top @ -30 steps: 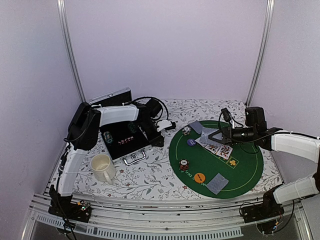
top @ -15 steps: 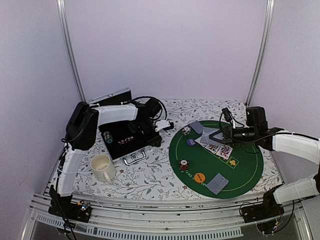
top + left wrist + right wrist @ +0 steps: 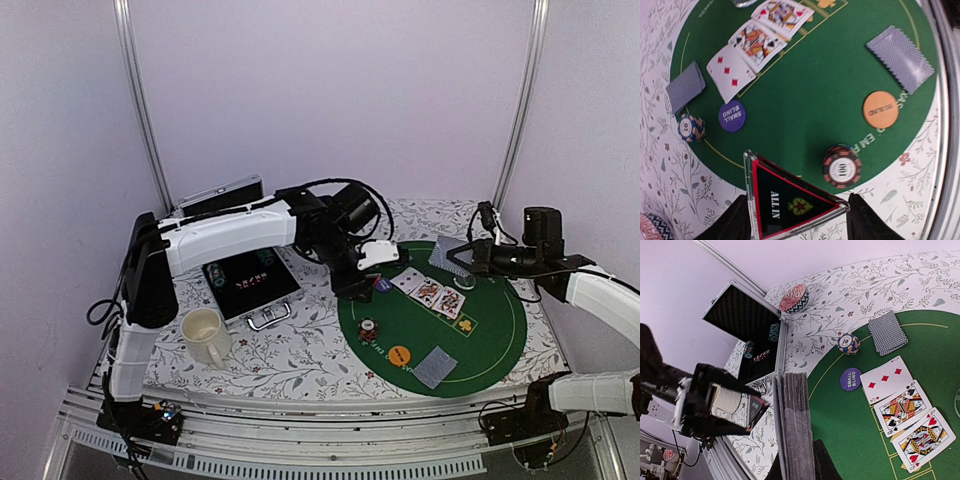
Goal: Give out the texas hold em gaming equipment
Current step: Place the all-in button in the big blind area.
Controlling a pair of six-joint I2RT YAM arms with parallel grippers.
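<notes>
Texas hold em gaming equipment [image 3: 432,293] lies mostly on the green mat [image 3: 815,85], but two pieces are in the air. The left gripper [image 3: 799,219] is clamped on the triangle marker [image 3: 790,200], one finger on each side, so its "ALL IN" face is flat toward the camera. It probably hovers over the mat edge to set the marker down there. Just past its fingertips sits the red-black chip stack [image 3: 841,166]. Farther ahead are the purple disc [image 3: 732,116], the orange disc [image 3: 880,109] and three face-up cards [image 3: 755,42]. The right gripper [image 3: 797,467] is closed on the deck of cards [image 3: 792,415], held on edge, which seems convenient for dealing. Only the left wrist view makes the printing on marker and orange disc readable. The right wrist view looks into the open case [image 3: 747,320], off to this gripper's side, where some chips remain. The top view alone shows both arms together, and the mug [image 3: 205,335] stands well to the left of the left gripper.
</notes>
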